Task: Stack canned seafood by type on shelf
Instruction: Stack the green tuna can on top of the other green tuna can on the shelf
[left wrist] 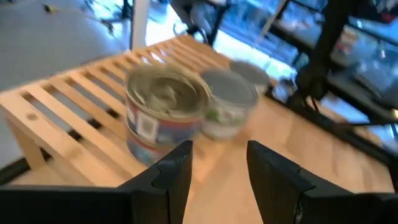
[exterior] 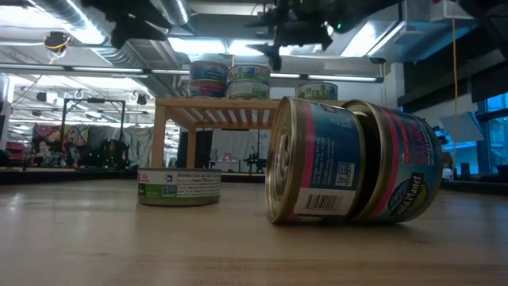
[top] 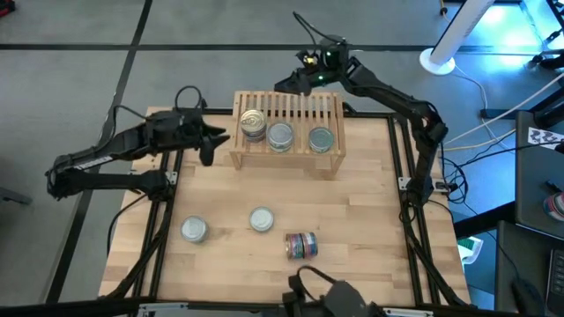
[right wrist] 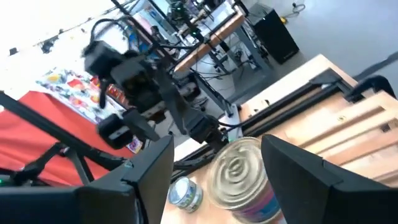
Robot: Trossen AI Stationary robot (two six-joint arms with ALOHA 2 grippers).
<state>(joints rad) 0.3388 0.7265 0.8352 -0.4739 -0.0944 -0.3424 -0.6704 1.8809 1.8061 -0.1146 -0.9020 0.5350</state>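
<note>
The left gripper (top: 214, 141) is spread and empty, just beside the shelf (top: 330, 163). The right gripper (top: 291, 82) hangs spread behind it. On the shelf sit two stacks of two tins (top: 252, 124) and one single tin. Four more lie on the table (top: 352, 220).

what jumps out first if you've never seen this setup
The wooden shelf at the table's far edge, with tins on top: a two-high stack on its left, another beside it, one single tin on the right. Near the front edge, two blue-red tins lie tipped on their sides. Both grippers, left and right, hang empty by the shelf.
</note>
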